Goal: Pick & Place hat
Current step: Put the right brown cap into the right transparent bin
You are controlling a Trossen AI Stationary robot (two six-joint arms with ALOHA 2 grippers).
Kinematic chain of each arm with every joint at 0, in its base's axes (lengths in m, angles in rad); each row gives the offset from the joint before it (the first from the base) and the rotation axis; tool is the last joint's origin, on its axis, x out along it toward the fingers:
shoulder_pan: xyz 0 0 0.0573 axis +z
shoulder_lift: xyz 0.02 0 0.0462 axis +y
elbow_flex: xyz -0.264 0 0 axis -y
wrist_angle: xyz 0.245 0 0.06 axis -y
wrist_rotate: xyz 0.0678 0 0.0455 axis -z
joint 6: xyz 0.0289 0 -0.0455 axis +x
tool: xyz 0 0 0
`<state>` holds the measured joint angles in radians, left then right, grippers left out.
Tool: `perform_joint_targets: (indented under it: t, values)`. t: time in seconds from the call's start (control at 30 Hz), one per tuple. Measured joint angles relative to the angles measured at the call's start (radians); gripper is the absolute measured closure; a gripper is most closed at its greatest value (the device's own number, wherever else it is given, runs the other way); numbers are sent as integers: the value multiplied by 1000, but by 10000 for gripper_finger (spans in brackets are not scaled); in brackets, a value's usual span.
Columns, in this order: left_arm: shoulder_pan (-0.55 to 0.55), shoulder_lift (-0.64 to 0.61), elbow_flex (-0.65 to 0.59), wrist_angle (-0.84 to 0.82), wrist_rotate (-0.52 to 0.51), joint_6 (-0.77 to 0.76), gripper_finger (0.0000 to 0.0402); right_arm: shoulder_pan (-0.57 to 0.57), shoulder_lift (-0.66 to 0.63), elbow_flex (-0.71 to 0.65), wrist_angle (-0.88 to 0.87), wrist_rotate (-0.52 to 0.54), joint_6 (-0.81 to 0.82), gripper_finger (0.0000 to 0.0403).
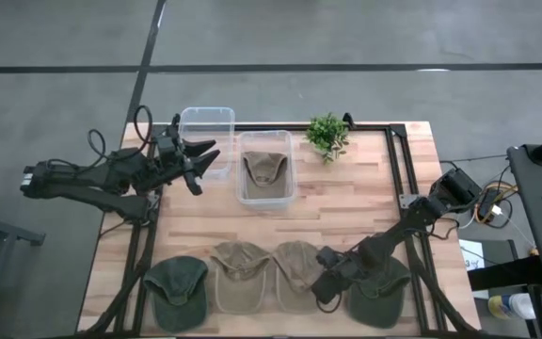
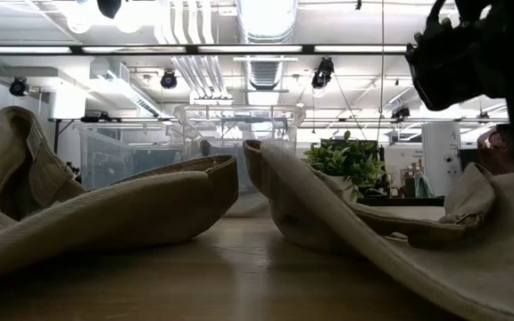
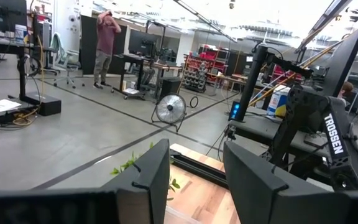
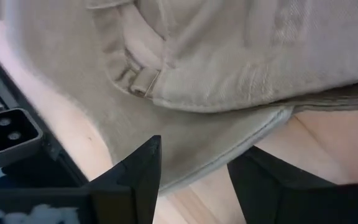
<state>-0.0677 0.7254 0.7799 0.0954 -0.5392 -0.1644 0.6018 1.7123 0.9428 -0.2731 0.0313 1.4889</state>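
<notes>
Presently we are finding the right gripper [image 1: 324,287] hanging open and empty over the third hat [image 1: 296,274] in the row of four along the table's [image 1: 346,212] near edge. We are judging a risk: closing here should not pinch the neighbouring dark hat [image 1: 381,292], since the two hats lie apart. The left gripper [image 1: 199,162] is waiting open beside the empty bin [image 1: 206,137]. The arm is hiding the fingertips' contact.
</notes>
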Motion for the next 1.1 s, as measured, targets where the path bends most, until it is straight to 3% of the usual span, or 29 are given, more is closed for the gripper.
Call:
perform_joint_targets:
  t: [0.13,0.37,0.73,1.1]
  values:
    - [0,2,0,0,0,-2,257,0,0,15,1,17,-28,269]
    - [0,2,0,1,0,-5,257,-2,0,17,2,25,-63,382]
    - [0,2,0,0,0,-5,257,-1,-20,19,-27,48,-83,388]
    - [0,2,0,0,0,-8,257,-3,-146,56,-259,167,-99,389]
